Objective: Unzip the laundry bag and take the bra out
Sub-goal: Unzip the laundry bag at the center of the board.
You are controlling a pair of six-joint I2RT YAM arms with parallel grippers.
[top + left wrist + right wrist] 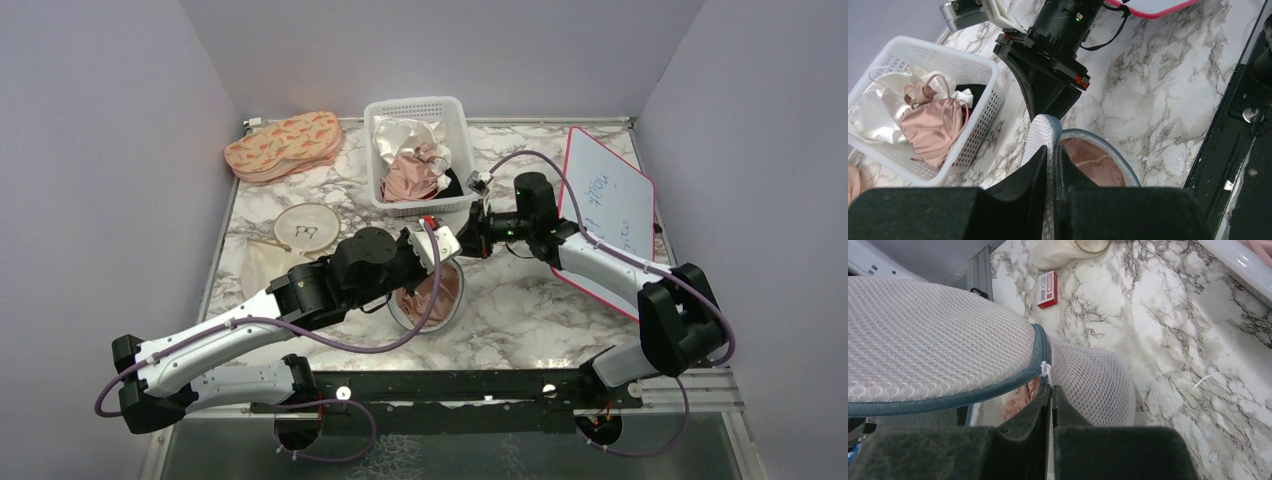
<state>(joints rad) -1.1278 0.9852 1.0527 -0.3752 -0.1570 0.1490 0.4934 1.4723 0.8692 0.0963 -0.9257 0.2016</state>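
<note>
Our left end effector [1050, 150] is pinched shut on the mesh flap of the laundry bag [1040, 131]. The flap stands up between its two fingers. Our right end effector [1052, 390] is pinched shut too. It grips a little white tab [1046, 369] on the bag's blue-grey zip rim.

In the top view the two end effectors come close together at the bag's 12 o'clock edge. The left one reaches in from 9 o'clock and the right one from 3 o'clock.

The bag sits in the middle of the marble bench [530, 310]. It is partly open, and we see the pink bra [1093, 162] lying inside it.

A white basket [415, 105] with shiny cloths in it stands at 12 o'clock from the bag, near it. A white board [610, 210] with a red edge lies at 2 o'clock.
</note>
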